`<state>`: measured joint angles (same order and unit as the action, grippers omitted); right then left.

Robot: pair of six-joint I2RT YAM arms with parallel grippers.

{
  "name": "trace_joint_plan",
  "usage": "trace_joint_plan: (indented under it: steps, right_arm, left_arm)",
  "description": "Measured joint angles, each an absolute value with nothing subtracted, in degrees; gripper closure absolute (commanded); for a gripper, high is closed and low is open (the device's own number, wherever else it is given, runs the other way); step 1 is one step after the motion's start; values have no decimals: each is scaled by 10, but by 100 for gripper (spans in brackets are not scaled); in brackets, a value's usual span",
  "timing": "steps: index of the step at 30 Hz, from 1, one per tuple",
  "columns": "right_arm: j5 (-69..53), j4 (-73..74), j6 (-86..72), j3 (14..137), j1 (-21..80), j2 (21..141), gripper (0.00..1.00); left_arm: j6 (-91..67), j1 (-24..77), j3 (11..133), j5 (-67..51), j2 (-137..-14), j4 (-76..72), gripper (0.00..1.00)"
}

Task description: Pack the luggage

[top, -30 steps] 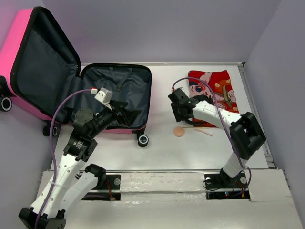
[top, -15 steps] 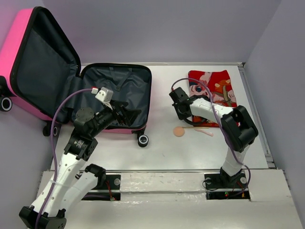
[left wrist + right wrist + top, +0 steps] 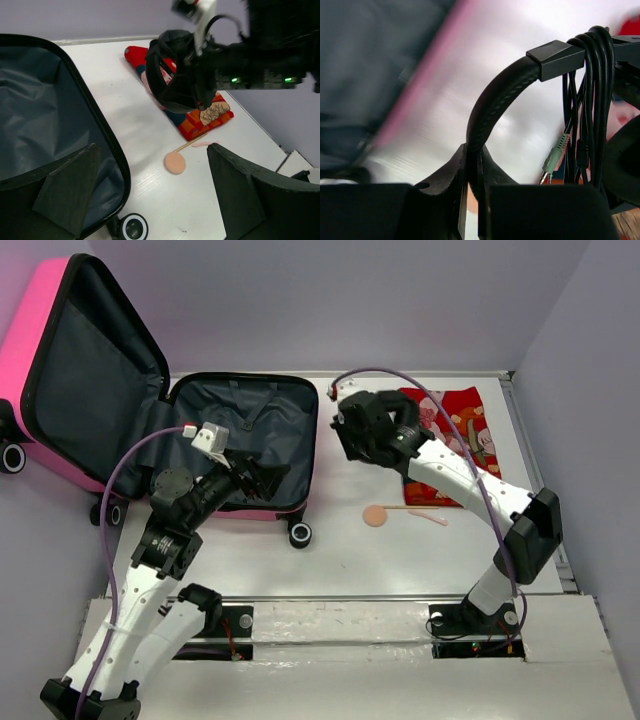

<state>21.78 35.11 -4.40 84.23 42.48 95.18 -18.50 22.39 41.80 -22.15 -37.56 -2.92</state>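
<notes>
- Our right gripper (image 3: pixel 472 172) is pinched on the padded band of a pair of black headphones (image 3: pixel 172 80). It holds them in the air above the table (image 3: pixel 340 550), and a wound cable (image 3: pixel 585 100) hangs from one end of the band.
- The pink suitcase (image 3: pixel 300 495) lies open to that gripper's left. Its grey-lined lower half is flat on the table, and the lid stands tilted up on the far left.
- The headphones hang just beside the suitcase's right rim, between it and the red cloth (image 3: pixel 465 425). We judge that a short sideways carry to the left, clearing the rim, should bring them over the lining.
- Our left gripper (image 3: pixel 258 475) hovers over the grey lining of the suitcase with its fingers spread wide and nothing in them.
- The left arm is nearer the suitcase, but the right arm has the load. The drop spot should stay away from the left fingers.
</notes>
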Motion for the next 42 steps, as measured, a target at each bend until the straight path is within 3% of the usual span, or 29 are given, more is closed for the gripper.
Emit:
trace_joint_plan:
  steps: [8, 9, 10, 11, 13, 19, 21, 24, 25, 27, 29, 30, 31, 34, 37, 42]
  right_arm:
    - [-23, 206, -94, 1011, 460, 1001, 90]
    - [-52, 189, -106, 1053, 464, 1038, 83]
    - [-78, 178, -118, 1089, 465, 1071, 51]
    - [-97, 170, -130, 1118, 467, 1101, 34]
    - [-136, 156, -155, 1178, 471, 1173, 13]
    - [-145, 188, -173, 1174, 479, 1233, 17]
    - [-122, 195, -165, 1113, 481, 1195, 36]
    - [-52, 204, -159, 971, 481, 1080, 55]
    - [-31, 194, -157, 925, 481, 1034, 68]
    - [29, 193, -163, 815, 480, 921, 73]
    - [69, 181, -187, 713, 473, 835, 70]
    - [81, 182, -200, 676, 470, 802, 63]
    - [97, 183, -220, 633, 467, 775, 47]
    - [134, 197, -276, 521, 456, 747, 30]
    - [147, 214, -316, 467, 450, 759, 30]
    - [167, 217, -357, 440, 445, 797, 40]
  left_arm:
    - [-196, 211, 427, -145, -335, -10, 1]
    - [-196, 211, 429, -135, -329, -7, 1]
    - [-196, 211, 430, -127, -323, -4, 1]
    - [-196, 211, 431, -116, -317, -1, 1]
    - [-196, 211, 433, -104, -310, 1, 1]
    - [-196, 211, 435, -89, -307, 8, 1]
    - [-196, 212, 435, -90, -307, 9, 1]
    - [-196, 213, 435, -90, -307, 10, 1]
    - [-196, 213, 435, -90, -307, 10, 1]
    - [-196, 214, 435, -92, -307, 10, 1]
    - [-196, 216, 435, -97, -310, 9, 1]
    - [-196, 216, 435, -100, -311, 9, 1]
    - [-196, 217, 435, -103, -312, 9, 1]
    - [-196, 217, 435, -109, -317, 7, 1]
    - [-196, 217, 435, -113, -322, 6, 1]
    - [-196, 217, 435, -122, -332, 3, 1]
